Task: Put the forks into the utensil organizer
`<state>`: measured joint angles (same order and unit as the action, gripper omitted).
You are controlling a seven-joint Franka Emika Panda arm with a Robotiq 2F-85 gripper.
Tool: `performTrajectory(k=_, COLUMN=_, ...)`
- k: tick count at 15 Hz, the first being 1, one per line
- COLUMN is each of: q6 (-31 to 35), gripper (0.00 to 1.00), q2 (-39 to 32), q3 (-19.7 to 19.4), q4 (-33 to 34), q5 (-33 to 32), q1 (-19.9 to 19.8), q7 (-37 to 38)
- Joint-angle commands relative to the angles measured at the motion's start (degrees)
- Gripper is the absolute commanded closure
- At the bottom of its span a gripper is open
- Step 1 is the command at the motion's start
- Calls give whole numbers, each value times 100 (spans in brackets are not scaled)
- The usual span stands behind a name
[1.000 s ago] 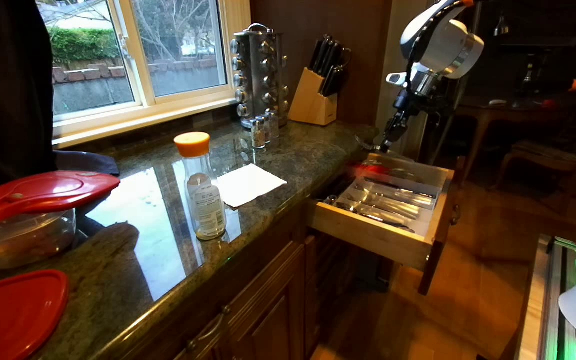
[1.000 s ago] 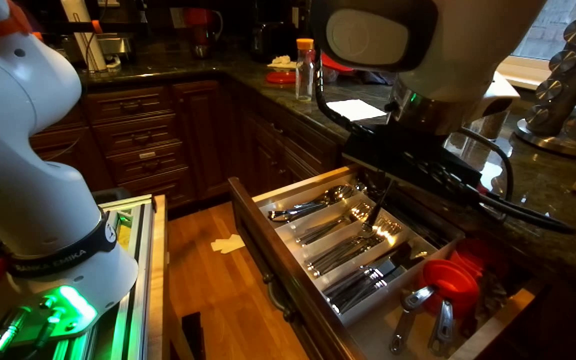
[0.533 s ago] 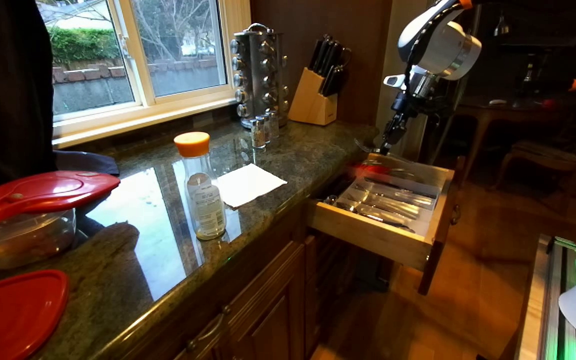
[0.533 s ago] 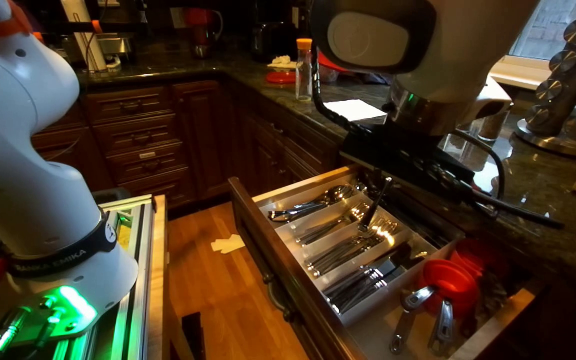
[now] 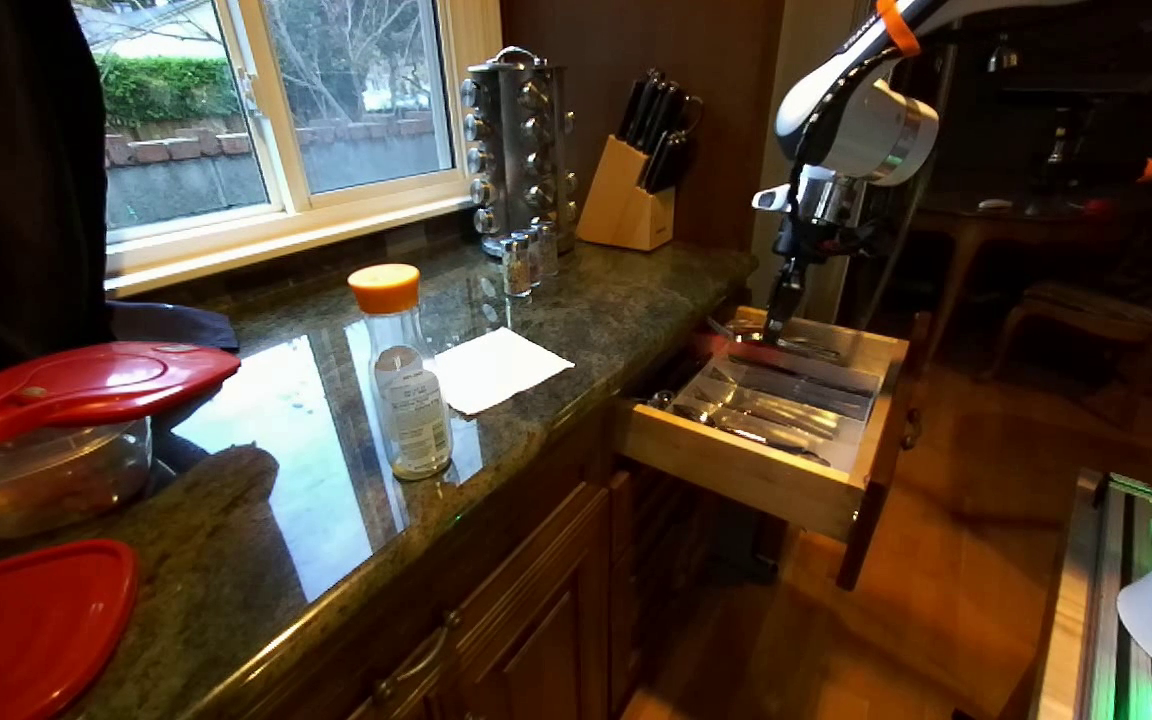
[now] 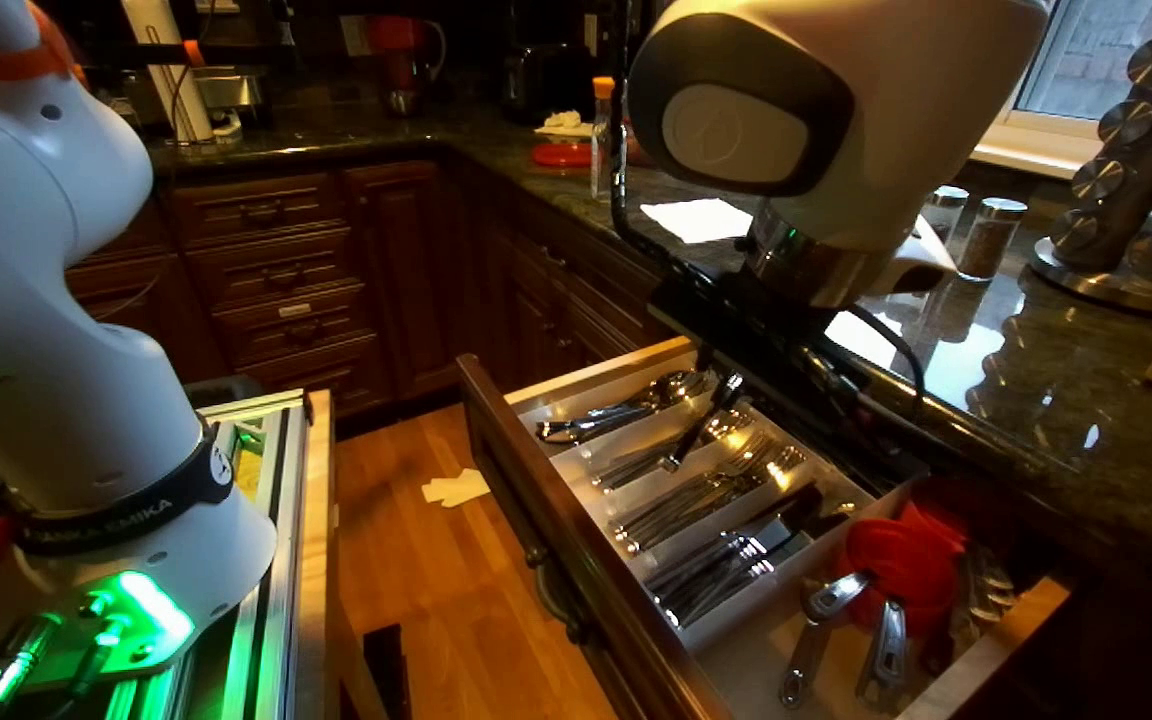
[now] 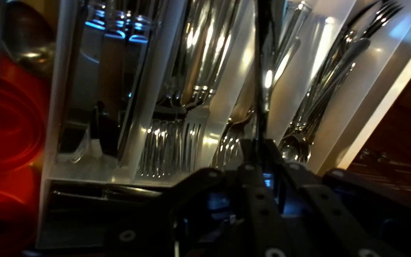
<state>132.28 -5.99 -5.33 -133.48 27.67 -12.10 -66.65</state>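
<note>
A: Condition of the tool?

B: From my remote station, I find the gripper above the drawer, its fingertips closed together and pinching a slim metal utensil. The long end of that piece points toward the drawer's front; its head I cannot make out clearly.

A: Position of the utensil organizer?

B: Inside the pulled-out drawer. I record a pale tray divided into long, narrow compartments.

A: Contents?

B: Left to right in the wrist view: knives, then forks in two neighbouring compartments, then spoons.

A: And the piece you hold?

B: In the wrist view, I see it over the fork compartment beside the spoons. Whether it touches anything beneath, I cannot tell.

A: Adjoining items?

B: Red cups with metal handles lie in the drawer, on the organizer's knife side. On the counter, in both exterior views, I note an upright bottle with an orange cap, and a white sheet near it.
</note>
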Motion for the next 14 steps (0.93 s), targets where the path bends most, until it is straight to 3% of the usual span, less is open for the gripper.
performTrajectory(k=1, q6=-466, gripper=98, q2=-240, q3=-8, q4=174, q5=25, q1=77, q7=474)
performTrajectory(k=14, q6=61, gripper=98, q2=-964, q3=317, q4=439, q5=80, q1=209, q7=1983)
